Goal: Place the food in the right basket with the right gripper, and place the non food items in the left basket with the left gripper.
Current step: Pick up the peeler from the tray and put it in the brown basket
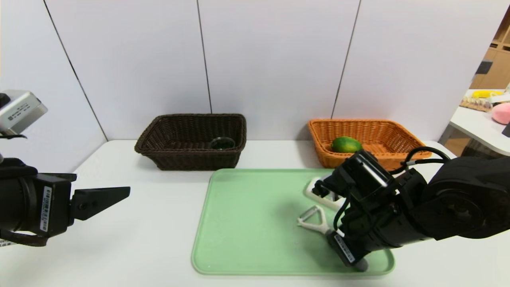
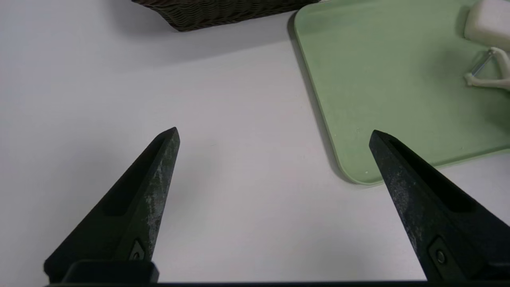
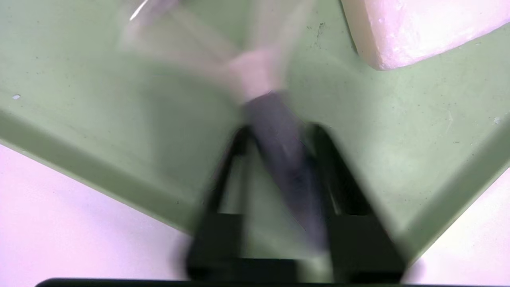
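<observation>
White table, green tray (image 1: pixel 247 223): right gripper (image 3: pixel 279 159) clamped on peeler (image 1: pixel 312 219) handle, wrong arm for it; left gripper (image 2: pixel 275 135) wide, idle.

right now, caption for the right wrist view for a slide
Right end effector shut on the peeler grey handle, over the green tray, white block beside.

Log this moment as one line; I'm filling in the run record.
right gripper: shut on peeler handle, on tray | left gripper: open, idle | fruit: in orange basket | soap: on tray
</observation>
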Available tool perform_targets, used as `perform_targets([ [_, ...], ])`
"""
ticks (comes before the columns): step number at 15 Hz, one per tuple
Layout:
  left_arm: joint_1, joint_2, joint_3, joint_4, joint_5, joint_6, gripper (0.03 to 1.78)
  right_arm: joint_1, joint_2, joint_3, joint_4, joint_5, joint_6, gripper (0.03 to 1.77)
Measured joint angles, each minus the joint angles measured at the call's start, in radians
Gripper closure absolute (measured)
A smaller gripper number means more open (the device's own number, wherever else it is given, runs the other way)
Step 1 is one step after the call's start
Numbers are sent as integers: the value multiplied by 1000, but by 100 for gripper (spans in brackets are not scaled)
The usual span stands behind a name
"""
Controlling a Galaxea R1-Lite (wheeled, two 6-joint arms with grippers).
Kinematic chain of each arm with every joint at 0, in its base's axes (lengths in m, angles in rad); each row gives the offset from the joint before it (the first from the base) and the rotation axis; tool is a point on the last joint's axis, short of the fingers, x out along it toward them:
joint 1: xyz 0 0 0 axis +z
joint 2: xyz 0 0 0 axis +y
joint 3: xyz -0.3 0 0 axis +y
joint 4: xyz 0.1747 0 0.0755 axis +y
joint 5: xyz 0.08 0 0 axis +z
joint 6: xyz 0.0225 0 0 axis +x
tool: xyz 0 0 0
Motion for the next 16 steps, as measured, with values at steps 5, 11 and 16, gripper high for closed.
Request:
perform_targets([
  [5, 11, -15, 0, 0, 3, 2, 12, 0, -3, -1, -1, 3, 27, 153],
  [11, 11, -13, 1, 1, 3, 3, 12, 19, -3, -42, -10, 18, 27, 153],
  [16, 11, -13, 21, 7, 5, 1, 12, 66, -9, -171, -43, 17, 48, 153],
])
